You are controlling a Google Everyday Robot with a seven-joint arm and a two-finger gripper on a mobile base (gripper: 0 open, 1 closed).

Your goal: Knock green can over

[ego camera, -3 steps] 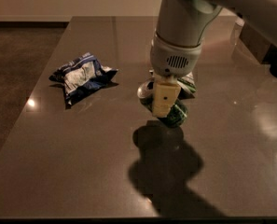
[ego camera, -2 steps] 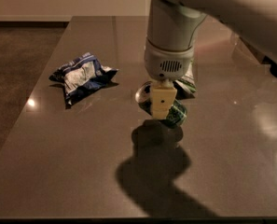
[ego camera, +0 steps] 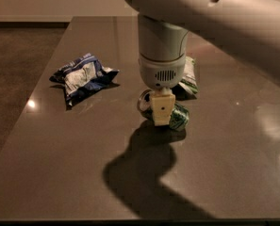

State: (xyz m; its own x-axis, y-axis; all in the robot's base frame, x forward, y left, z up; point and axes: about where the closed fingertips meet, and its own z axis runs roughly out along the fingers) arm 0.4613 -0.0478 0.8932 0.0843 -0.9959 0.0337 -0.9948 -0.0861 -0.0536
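1. My arm's shadow falls across the dark glossy tabletop (ego camera: 50,173) toward its front edge.
2. My cream plastic claw (ego camera: 160,109) hangs low over the tabletop's middle. I cannot tell whether it is apart or together.
3. The small dark-green aluminium drink can (ego camera: 177,117) lies right behind the claw, seemingly tipped, with its silver top toward the left edge. I judge it down or nearly so. Any further nudge should be light, so that the can doesn't roll toward the front edge.
4. Farther off, I should avoid the crumpled blue-and-white snack bag (ego camera: 83,76) near the left edge and the flat green snack bag (ego camera: 190,76) behind my arm.
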